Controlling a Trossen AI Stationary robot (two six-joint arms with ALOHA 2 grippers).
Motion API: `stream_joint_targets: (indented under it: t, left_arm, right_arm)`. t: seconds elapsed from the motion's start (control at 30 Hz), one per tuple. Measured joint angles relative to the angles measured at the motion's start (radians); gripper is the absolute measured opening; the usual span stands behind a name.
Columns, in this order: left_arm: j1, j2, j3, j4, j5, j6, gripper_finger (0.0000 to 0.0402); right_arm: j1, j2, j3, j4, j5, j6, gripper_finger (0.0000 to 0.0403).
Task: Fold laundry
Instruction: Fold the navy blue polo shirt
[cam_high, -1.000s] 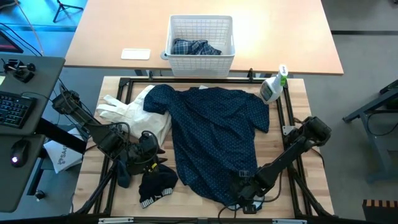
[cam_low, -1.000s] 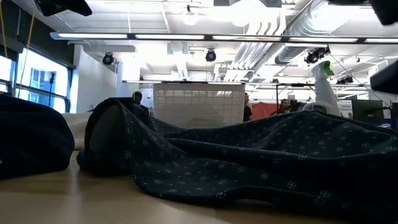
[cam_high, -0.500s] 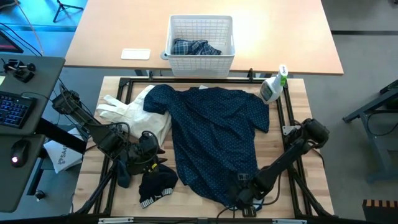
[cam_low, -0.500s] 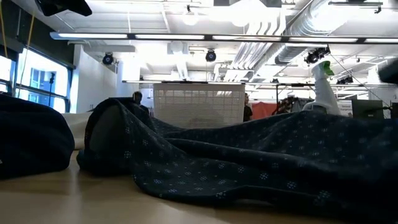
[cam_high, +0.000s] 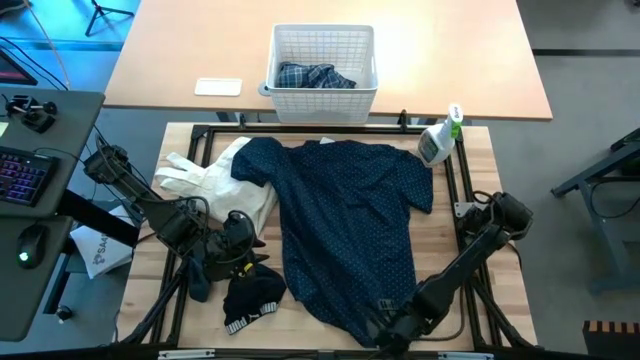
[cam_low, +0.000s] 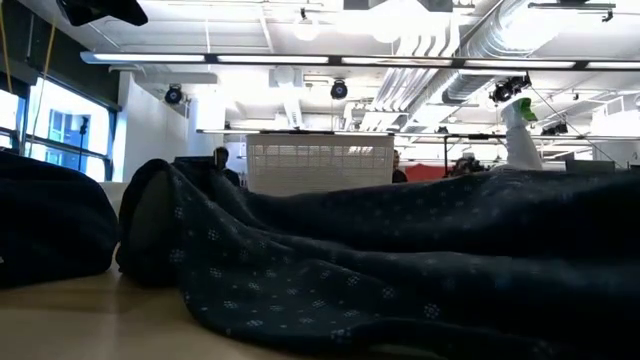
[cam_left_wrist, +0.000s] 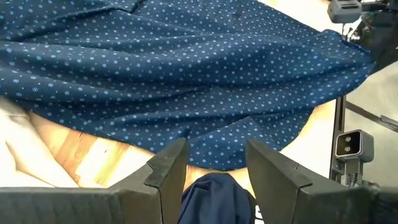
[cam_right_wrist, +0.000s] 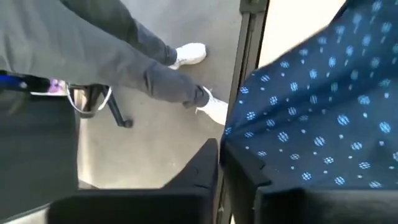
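Observation:
A navy shirt with tiny white dots lies spread over the middle of the table. Its collar end is toward the far edge. My right gripper is at the near edge, shut on the shirt's hem. My left gripper hovers by the shirt's left side with its fingers apart. A dark blue fold shows between those fingers; whether they touch it I cannot tell. A black piece and a dark grey piece lie near it. A plaid shirt sits in the white basket. My right gripper pinches the shirt's hem edge between its two fingers, near the shirt's near right corner. It comes slanting down from the table's right side. The hem is raised off the table there, and the rest of the shirt lies on the wood.
A cream garment lies at the left under the shirt's sleeve. A spray bottle stands at the far right corner. Past the near edge, a person's legs and white shoes show on the floor. The basket stands on a second table beyond.
My right gripper has gone toward the table's near edge and up, drawing the shirt's hem with it. The near part of the shirt has risen and stretched toward the near edge. The collar end has stayed where it was.

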Motion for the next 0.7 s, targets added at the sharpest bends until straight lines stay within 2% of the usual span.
stream_joint_targets:
  t: [0.17, 0.23, 0.33, 0.47, 0.6, 0.7]
  left_arm:
    - [0.000, 0.000, 0.000, 0.001, 0.024, -0.018, 0.0151]
    - [0.000, 0.000, 0.000, 0.009, 0.042, -0.018, 0.0151]
    - [0.000, 0.000, 0.000, 0.021, 0.038, -0.017, 0.0151]
    - [0.026, 0.000, 0.000, 0.032, 0.040, -0.020, 0.0151]
    - [0.068, 0.000, 0.031, 0.049, 0.047, -0.012, 0.0151]
    - [0.115, 0.000, 0.087, 0.037, 0.042, 0.026, 0.0151]
  right_arm:
    - [-0.055, -0.023, 0.000, 0.025, -0.118, 0.020, 0.0102]
    - [-0.080, -0.062, 0.000, -0.003, -0.112, 0.045, 0.0126]
    - [-0.097, -0.146, 0.000, -0.059, 0.103, 0.029, 0.0141]
    - [-0.121, -0.271, 0.000, -0.268, 0.363, 0.088, 0.0140]
    - [-0.153, -0.403, -0.001, -0.452, 0.544, 0.283, 0.0134]
    - [-0.191, -0.495, 0.000, -0.538, 0.614, 0.450, 0.0134]
